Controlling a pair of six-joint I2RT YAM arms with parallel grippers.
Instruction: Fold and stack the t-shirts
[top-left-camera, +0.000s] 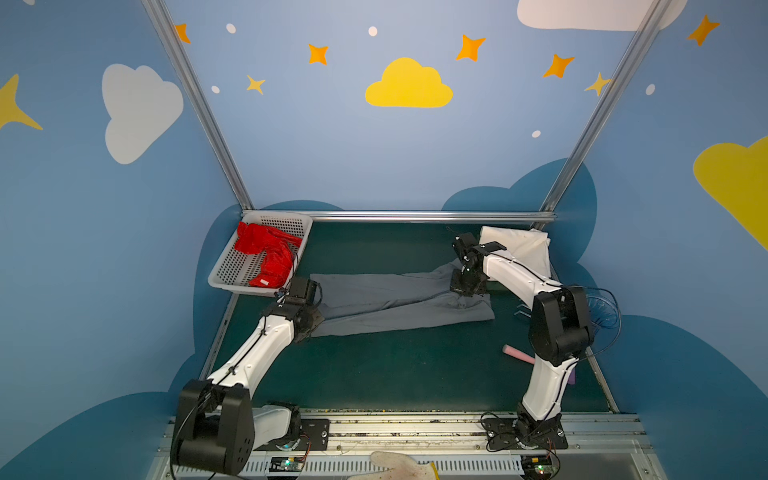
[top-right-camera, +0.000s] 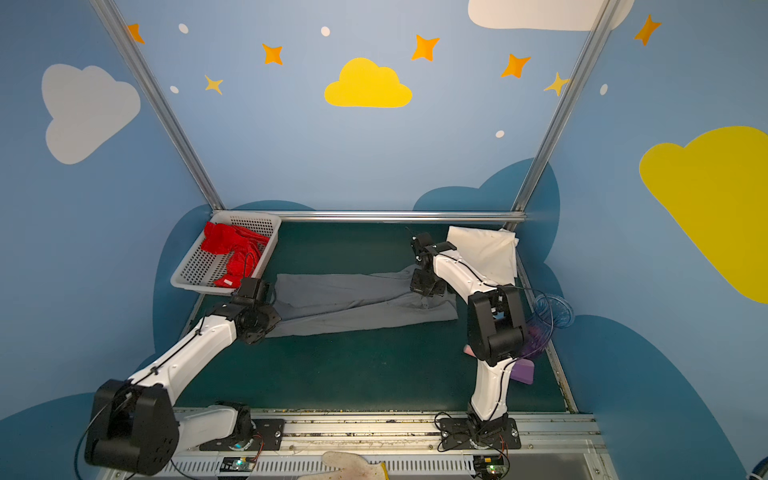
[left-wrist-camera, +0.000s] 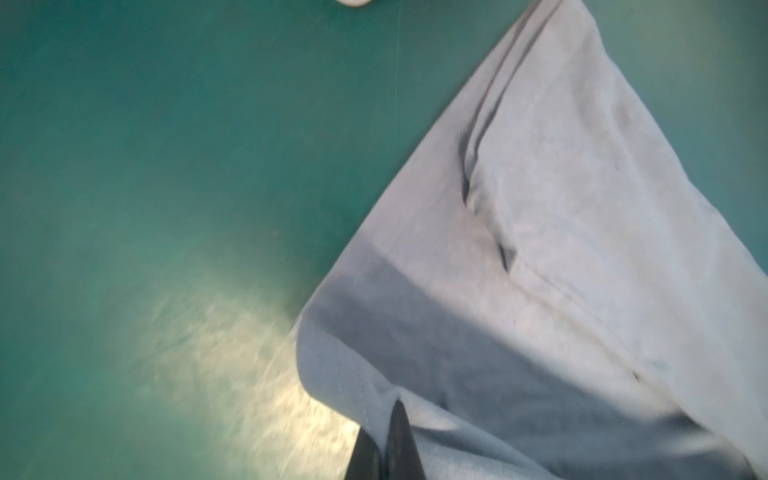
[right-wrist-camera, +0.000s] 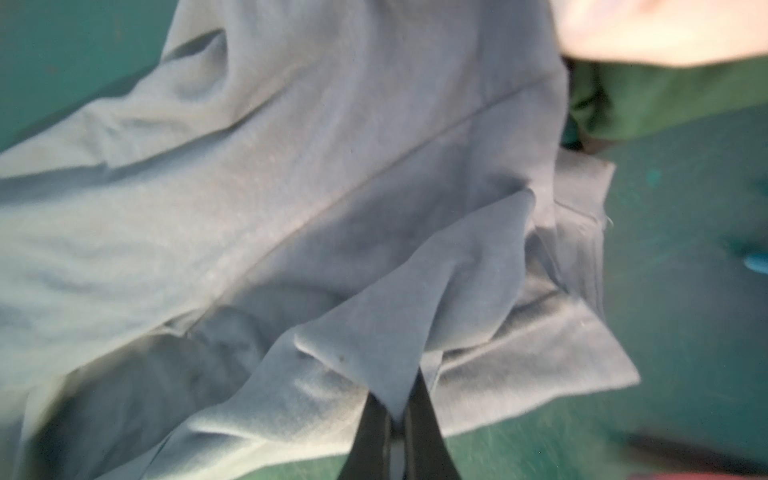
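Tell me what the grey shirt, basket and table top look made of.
The grey t-shirt: soft matte knit cloth, probably cotton jersey; it drapes, creases, has a stitched hem. The basket: white moulded plastic, it seems; rigid rim, regular holes. The table top: dark green, matte, with dull glare in the left wrist view; rubber or vinyl mat, unclear.

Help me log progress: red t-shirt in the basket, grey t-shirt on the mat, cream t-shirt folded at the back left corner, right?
No: the cream t-shirt lies folded at the back right corner, as both top views show; the rest holds.
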